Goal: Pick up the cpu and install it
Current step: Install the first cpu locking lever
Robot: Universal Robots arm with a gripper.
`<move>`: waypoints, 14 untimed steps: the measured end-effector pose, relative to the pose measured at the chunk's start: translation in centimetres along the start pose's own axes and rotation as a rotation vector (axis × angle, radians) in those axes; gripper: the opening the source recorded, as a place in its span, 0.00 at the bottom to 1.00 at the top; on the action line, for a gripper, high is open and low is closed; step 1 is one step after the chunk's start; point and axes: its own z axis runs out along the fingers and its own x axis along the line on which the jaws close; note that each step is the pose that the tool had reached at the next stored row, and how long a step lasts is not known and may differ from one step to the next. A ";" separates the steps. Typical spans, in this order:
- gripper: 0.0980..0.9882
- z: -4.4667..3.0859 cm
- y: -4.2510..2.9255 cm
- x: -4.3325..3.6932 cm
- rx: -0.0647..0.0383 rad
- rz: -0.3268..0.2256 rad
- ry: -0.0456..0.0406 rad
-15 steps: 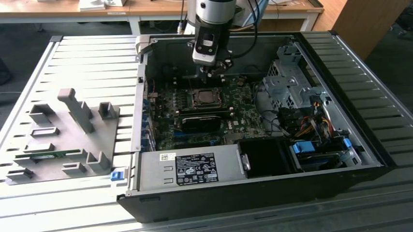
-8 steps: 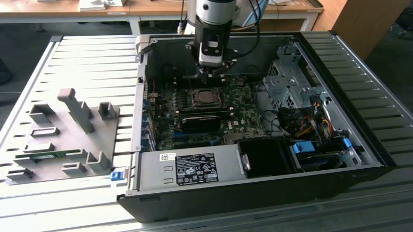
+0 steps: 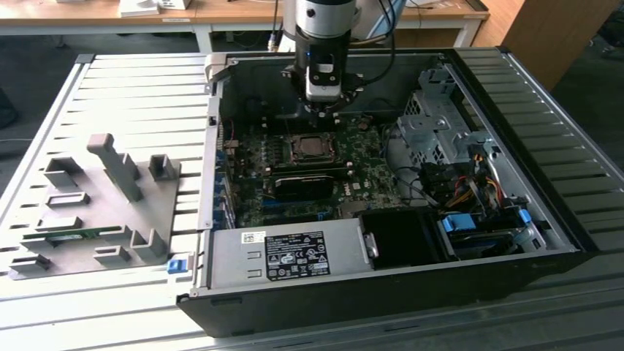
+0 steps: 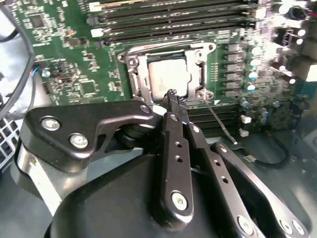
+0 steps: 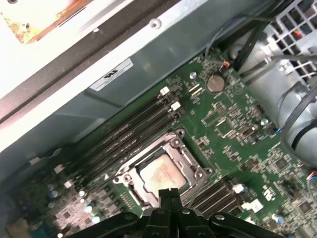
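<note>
cpu (image 5: 162, 174) seated in the motherboard socket (image 5: 184, 148), tool (image 4: 173, 95) closed and empty just above its edge

— Work surface?
— Ribbed grey metal table (image 3: 127, 80), slats running across, unevenly lit.
— Beyond the table?
— Light wooden desks (image 3: 234, 14) on white legs along its far edge; a wooden cabinet (image 3: 546, 33) at the exterior view's right; dark floor (image 3: 34, 51) between.
</note>
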 end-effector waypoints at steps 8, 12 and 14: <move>0.01 0.07 0.00 -0.01 -0.010 -0.059 -0.0122; 0.01 0.16 0.01 -0.03 -0.010 -0.122 -0.0097; 0.01 0.20 0.01 -0.03 -0.010 -0.156 -0.0084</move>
